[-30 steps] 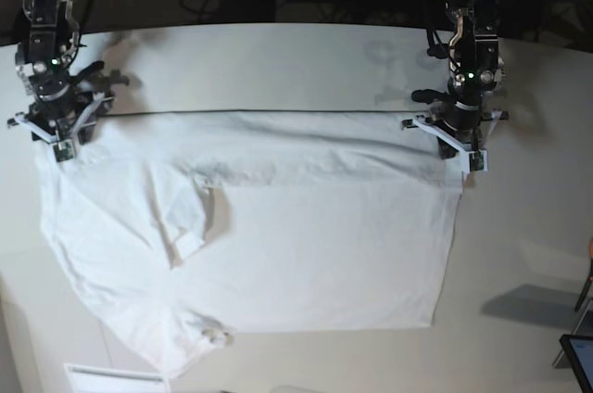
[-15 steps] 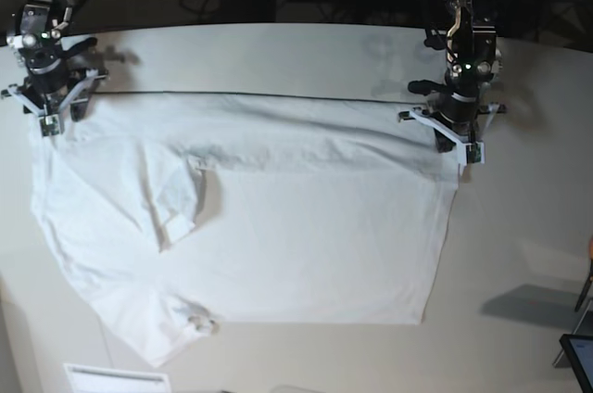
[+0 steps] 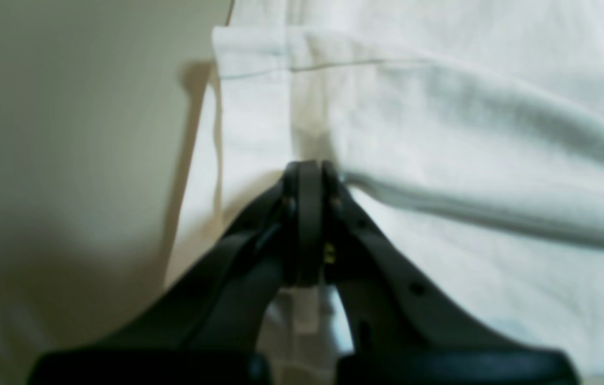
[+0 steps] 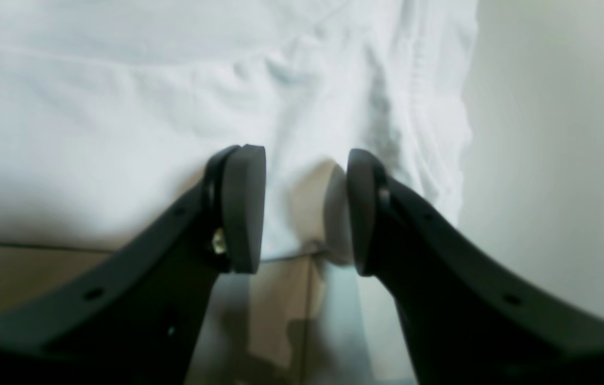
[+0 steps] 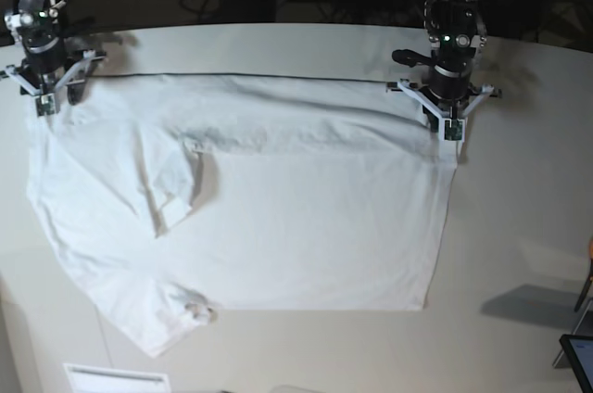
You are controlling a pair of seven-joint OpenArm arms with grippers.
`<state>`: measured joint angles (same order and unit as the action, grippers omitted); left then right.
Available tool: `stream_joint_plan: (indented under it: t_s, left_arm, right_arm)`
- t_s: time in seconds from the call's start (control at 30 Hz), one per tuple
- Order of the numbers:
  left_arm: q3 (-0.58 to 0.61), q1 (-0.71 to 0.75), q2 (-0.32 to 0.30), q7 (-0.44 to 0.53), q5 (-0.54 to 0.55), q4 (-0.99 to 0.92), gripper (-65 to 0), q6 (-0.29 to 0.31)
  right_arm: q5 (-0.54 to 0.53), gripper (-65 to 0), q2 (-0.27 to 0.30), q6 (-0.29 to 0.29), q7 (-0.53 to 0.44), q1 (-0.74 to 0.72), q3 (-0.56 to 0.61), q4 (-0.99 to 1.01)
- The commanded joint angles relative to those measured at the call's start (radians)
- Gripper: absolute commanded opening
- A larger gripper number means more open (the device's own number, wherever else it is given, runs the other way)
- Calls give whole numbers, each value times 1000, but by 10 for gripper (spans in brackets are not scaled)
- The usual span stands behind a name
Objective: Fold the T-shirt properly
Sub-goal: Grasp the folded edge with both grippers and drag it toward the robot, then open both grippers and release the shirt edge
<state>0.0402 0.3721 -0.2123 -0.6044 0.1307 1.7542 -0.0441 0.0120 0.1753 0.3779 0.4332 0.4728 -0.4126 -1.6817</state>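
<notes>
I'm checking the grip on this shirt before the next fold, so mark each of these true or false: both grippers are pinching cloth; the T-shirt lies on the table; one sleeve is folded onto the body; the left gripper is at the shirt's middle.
1. Both grippers pinch cloth. False: the left gripper is shut on the T-shirt, but the right gripper stands open.
2. The T-shirt lies on the table. True.
3. One sleeve is folded onto the body. True.
4. The left gripper is at the shirt's middle. False: it holds a corner.

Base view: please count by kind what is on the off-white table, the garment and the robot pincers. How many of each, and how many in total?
White cotton short-sleeved T-shirt: 1
Black robot pincers: 2 (left pincer, right pincer)
Total: 3
</notes>
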Motion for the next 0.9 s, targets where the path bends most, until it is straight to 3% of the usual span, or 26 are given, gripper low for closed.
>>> stream_joint_plan:
  t_s: [0.0, 0.67, 0.87]
  left_arm:
    - [-6, 17, -9, -30, -6, 6, -650, 5]
    - [-12, 115, -14, -30, -15, 105, -650, 5]
    - [-12, 115, -12, -30, -15, 120, -650, 5]
  right_arm:
    - [67, -406, 0, 13, 152, 39, -15, 21]
    - [67, -406, 0, 14, 158, 97, -93, 21]
    - [67, -406, -10, 45, 160, 119, -96, 21]
